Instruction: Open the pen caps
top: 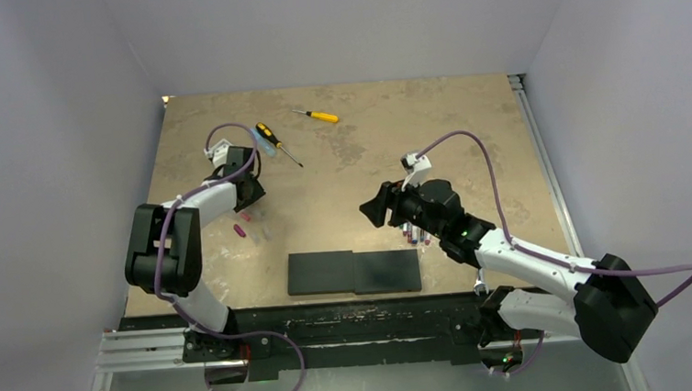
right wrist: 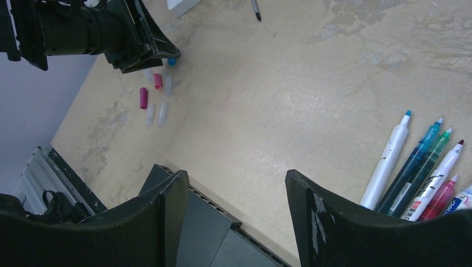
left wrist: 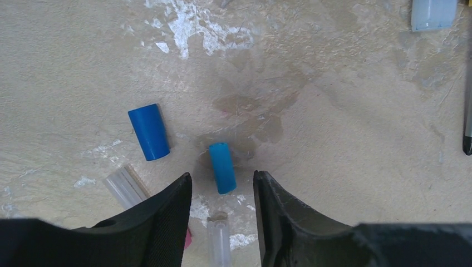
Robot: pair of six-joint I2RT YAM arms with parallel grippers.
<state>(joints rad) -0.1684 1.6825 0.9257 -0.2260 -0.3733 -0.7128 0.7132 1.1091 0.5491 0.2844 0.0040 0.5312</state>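
The left gripper (left wrist: 222,175) is held open, empty; the light blue cap (left wrist: 222,168) is found loose between its fingertips, long axis along the gap; the right gripper (right wrist: 236,175) is open, farther away

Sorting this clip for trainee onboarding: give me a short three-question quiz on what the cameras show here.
1. True or false: the right gripper holds a pen.
2. Which cap lies partly in the gap between the left gripper's fingers? A) a green cap B) the light blue cap C) a yellow cap
3. Fill in: the pens lying beside the right gripper have their tips ____ (capped or uncapped).
Key: 1 false, its fingers are apart and empty; 2 B; 3 uncapped.
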